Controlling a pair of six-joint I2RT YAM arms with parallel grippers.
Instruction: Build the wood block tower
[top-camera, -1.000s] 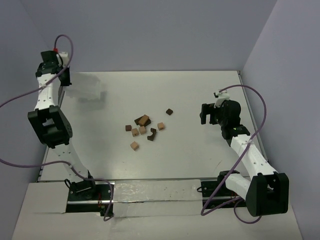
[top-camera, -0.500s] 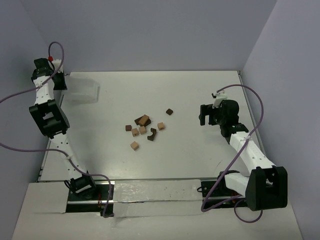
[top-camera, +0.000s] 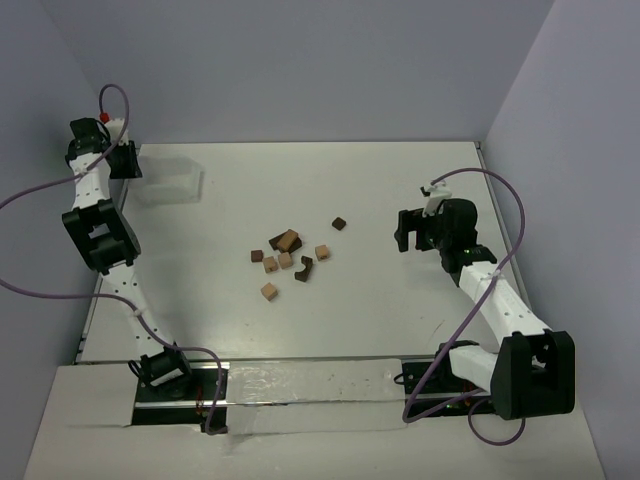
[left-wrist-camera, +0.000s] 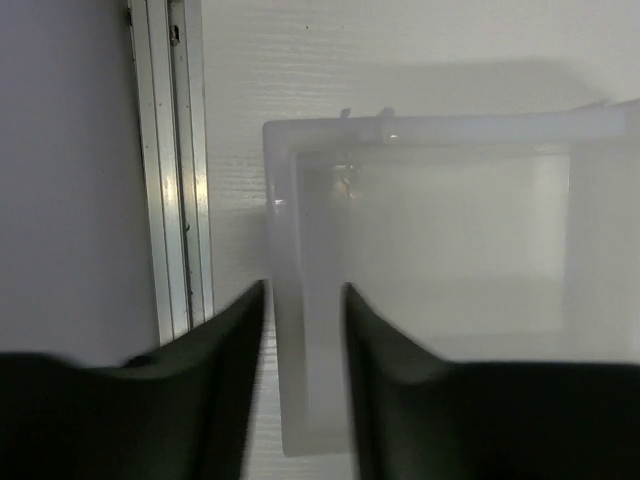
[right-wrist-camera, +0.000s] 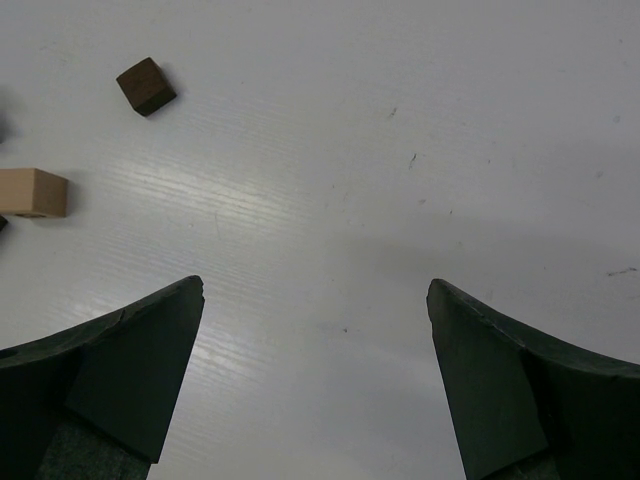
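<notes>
Found the wood blocks (top-camera: 288, 255) lying loose near the middle of the table (top-camera: 400, 310), tan and dark brown mixed, most of them close together. Noted one dark brown block (top-camera: 339, 223) a little apart at the far right of the group, and one tan block (top-camera: 322, 252) just nearer than it. Could not tell whether any block rested on another.

Saw the left gripper (top-camera: 125, 160) at the far left corner, well apart from the blocks, at the left wall of the clear plastic container (top-camera: 170, 180). In the left wrist view, found its fingers (left-wrist-camera: 230, 350) standing one on each side of that wall, with only a narrow gap. Could not tell whether pressing on the wall or only beside it.

Saw the right gripper (top-camera: 405, 232) on the right side, apart from the blocks, with open table between. Found it spread wide, holding nothing, with only bare table inside.
</notes>
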